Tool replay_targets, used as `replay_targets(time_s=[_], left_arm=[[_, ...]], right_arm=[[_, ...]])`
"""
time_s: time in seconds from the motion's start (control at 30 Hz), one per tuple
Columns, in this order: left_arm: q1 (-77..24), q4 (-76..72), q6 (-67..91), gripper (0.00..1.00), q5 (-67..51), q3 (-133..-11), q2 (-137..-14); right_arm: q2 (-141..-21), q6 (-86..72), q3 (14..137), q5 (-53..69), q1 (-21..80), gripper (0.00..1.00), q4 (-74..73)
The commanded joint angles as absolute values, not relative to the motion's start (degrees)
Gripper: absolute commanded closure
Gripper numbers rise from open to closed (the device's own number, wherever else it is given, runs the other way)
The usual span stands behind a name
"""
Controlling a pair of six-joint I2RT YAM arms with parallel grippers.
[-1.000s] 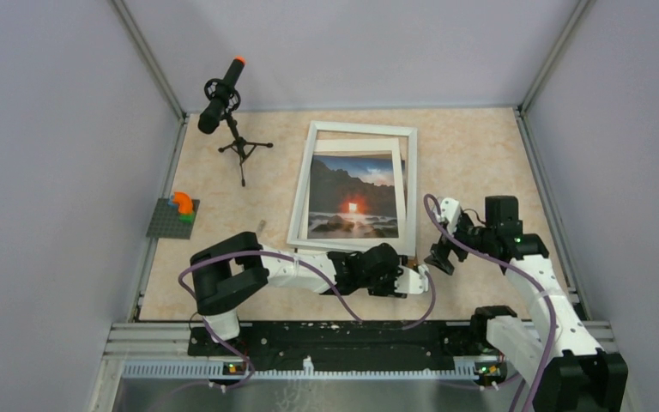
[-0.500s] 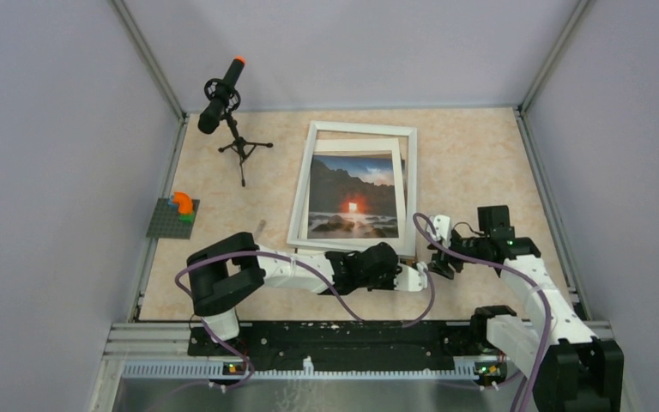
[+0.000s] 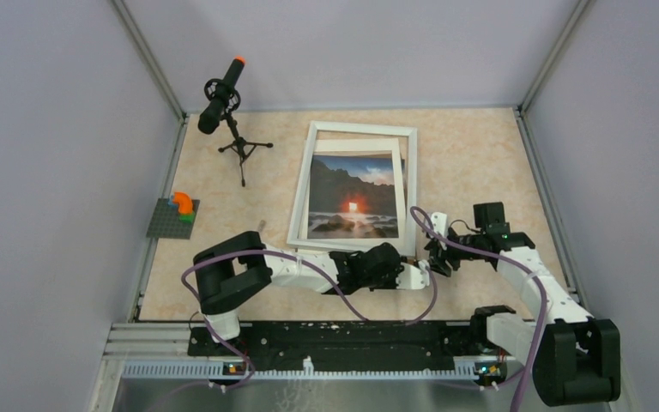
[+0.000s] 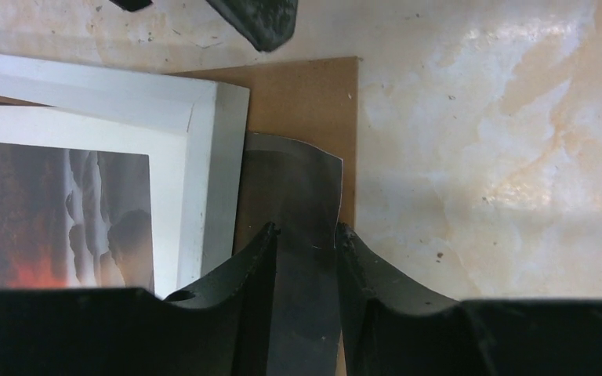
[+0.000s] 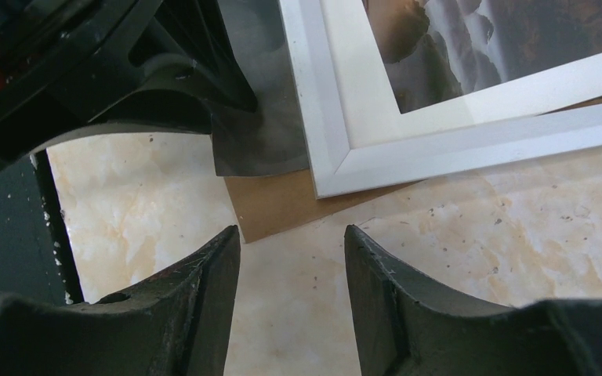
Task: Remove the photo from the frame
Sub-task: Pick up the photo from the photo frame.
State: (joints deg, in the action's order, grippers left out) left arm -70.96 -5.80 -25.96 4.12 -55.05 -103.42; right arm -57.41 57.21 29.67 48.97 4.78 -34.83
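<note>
Photo [image 3: 352,202] still inside frame [image 3: 362,129]; removal not done. Left gripper [image 4: 306,235] jaws flank dark sheet corner [image 4: 294,180], hold unclear. Right gripper [image 5: 291,235] parted, empty, brown board [image 5: 270,207] just ahead.

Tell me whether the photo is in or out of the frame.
In: the photo lies inside the frame, white border showing around it.

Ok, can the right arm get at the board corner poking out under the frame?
Likely yes: the right gripper is open just short of the board corner, bare table between. The left gripper, close beside, may crowd it.
</note>
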Motion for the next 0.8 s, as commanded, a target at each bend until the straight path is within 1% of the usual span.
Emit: replay_targets(time_s=[0.0, 0.13, 0.33, 0.4, 0.47, 0.5, 0.57, 0.6, 0.67, 0.77], left_arm=[[-70.27, -8.19, -24.04, 0.61, 7.77, -58.08, -105.09], [-70.14, -8.65, -24.09, 0.68, 6.22, -58.17, -103.9], [-69.8, -8.28, -24.77, 0.83, 4.85, -58.78, -104.25], [-69.79, -8.35, -24.87, 0.84, 4.86, -58.86, -104.83], [-69.82, -8.51, -24.74, 0.84, 5.05, -59.13, -105.21], [-69.73, -8.59, -24.57, 0.8, 5.07, -59.29, -105.37], [-69.82, -8.44, -23.99, 0.69, 5.14, -59.86, -105.81], [-69.78, -8.27, -23.73, 0.66, 5.04, -60.12, -106.05], [-69.74, -7.86, -23.18, 0.64, 5.1, -60.77, -106.82], [-69.78, -7.28, -22.39, 0.64, 5.58, -61.56, -107.85]], right_arm=[[-58.93, 54.69, 31.47, 50.51, 5.32, 0.5, -31.44], [-58.84, 54.12, 31.69, 50.28, 5.27, 0.5, -31.61], [-58.75, 51.49, 31.81, 49.73, 5.27, 0.5, -29.65], [-59.02, 51.41, 32.06, 49.34, 5.27, 0.51, -29.6], [-59.35, 51.27, 32.55, 49.14, 5.09, 0.51, -29.9], [-59.52, 50.98, 32.71, 49.13, 5.1, 0.51, -30.04], [-59.79, 50.34, 33.16, 49.17, 4.73, 0.51, -30.04], [-59.93, 49.88, 33.34, 49.21, 4.55, 0.51, -29.95], [-60.24, 49.3, 33.69, 49.3, 4.25, 0.51, -30.08], [-60.42, 50.02, 34.25, 49.56, 3.98, 0.51, -31.57]])
